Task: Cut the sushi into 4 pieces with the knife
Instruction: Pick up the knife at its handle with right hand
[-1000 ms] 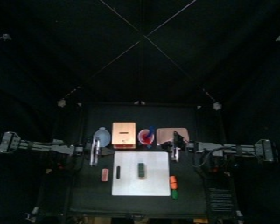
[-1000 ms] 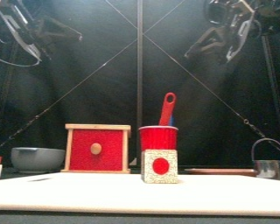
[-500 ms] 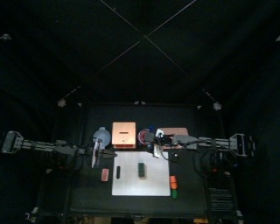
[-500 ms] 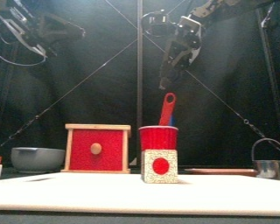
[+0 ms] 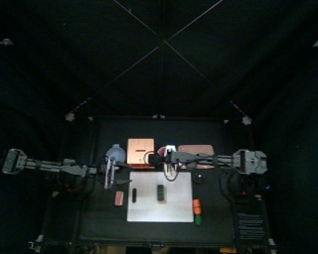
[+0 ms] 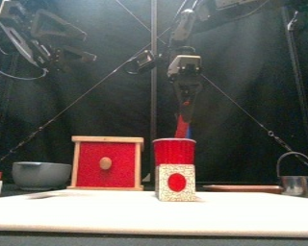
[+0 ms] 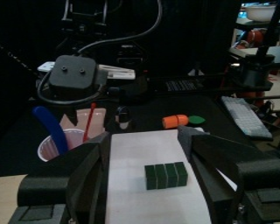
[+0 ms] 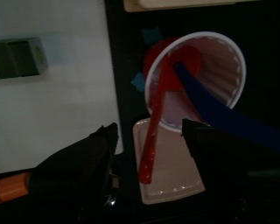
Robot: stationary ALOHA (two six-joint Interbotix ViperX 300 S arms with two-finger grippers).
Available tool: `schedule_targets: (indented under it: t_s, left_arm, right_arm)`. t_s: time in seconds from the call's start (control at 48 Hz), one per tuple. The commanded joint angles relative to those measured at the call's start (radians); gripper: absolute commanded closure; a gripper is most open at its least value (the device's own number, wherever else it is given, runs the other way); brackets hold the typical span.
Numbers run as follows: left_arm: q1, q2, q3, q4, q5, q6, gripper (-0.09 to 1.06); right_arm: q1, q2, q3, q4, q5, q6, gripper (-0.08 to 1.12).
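The dark green sushi roll (image 5: 163, 194) lies on the white cutting board (image 5: 148, 203) (image 7: 168, 175). Behind the board stands the red cup (image 6: 173, 152), holding a red knife (image 8: 154, 114) and a blue knife (image 8: 230, 105). My right gripper (image 6: 183, 99) hangs open just above the cup. In the right wrist view (image 8: 154, 150) its jaws stand on either side of the red knife's handle without touching it. My left gripper (image 5: 112, 171) hovers open at the board's back left corner, looking down on the roll (image 7: 149, 149).
The wooden box (image 6: 107, 163) with its red drawer front stands left of the cup, and the blue-grey bowl (image 6: 41, 174) further left. The metal pot (image 6: 295, 183) is at the far right. An orange toy (image 5: 197, 206) and a green one (image 5: 198, 220) lie right of the board, a red one (image 5: 119, 197) left.
My right arm has swung left from the table's right side to over the cup and has come down toward the knives. Both grippers have opened.
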Motion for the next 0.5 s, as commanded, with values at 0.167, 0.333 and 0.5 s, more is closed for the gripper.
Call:
schedule_targets:
  t_s: [0.167, 0.333, 0.5]
  left_arm:
    - [0.009, 0.0, -0.008, -0.002, -0.011, 0.002, 0.02]
    - [0.012, 0.0, -0.006, -0.003, -0.011, 0.002, 0.02]
    - [0.023, 0.0, -0.002, -0.002, -0.011, 0.002, 0.02]
  right_arm:
    - [-0.008, -0.008, -0.012, -0.009, 0.003, -0.002, 0.28]
    - [-0.014, -0.005, -0.023, -0.009, 0.009, -0.003, 0.55]
    - [-0.025, -0.003, -0.055, -0.009, 0.041, -0.028, 0.77]
